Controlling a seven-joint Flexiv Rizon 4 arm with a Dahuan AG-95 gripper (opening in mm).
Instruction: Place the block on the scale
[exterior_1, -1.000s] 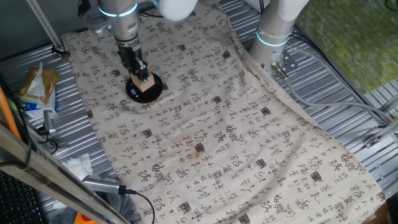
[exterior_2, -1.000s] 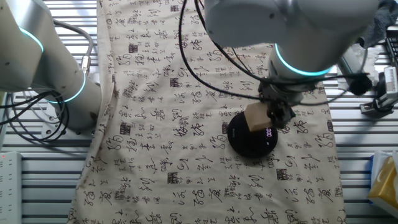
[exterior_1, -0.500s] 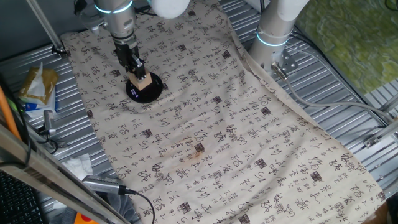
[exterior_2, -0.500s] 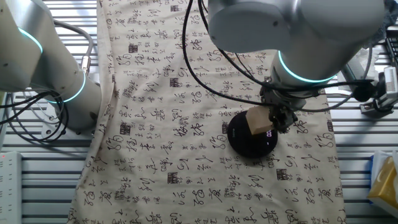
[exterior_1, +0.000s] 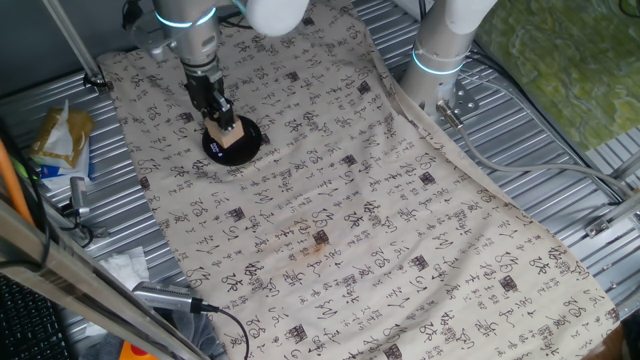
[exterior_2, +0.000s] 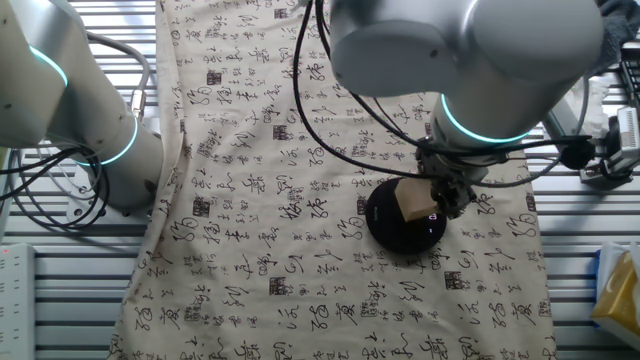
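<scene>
Flat round black disc scale (exterior_1: 232, 143) lies on the cream cloth w/ black printed characters (exterior_1: 340, 200), near the cloth's far-left corner in one fixed view. Small pale tan wooden cube block (exterior_1: 229, 135) is held above the scale, w/ the black two-finger gripper (exterior_1: 222, 113) closed on it from above. In the other fixed view the block (exterior_2: 413, 203) is over the disc's (exterior_2: 398, 222) right part, gripper (exterior_2: 446, 198) at its right side.

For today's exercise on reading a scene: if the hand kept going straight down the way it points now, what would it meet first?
The hand points down with the block between its fingers. The block's underside would meet the scale first; it is still above the disc, though the gap is unclear.
</scene>
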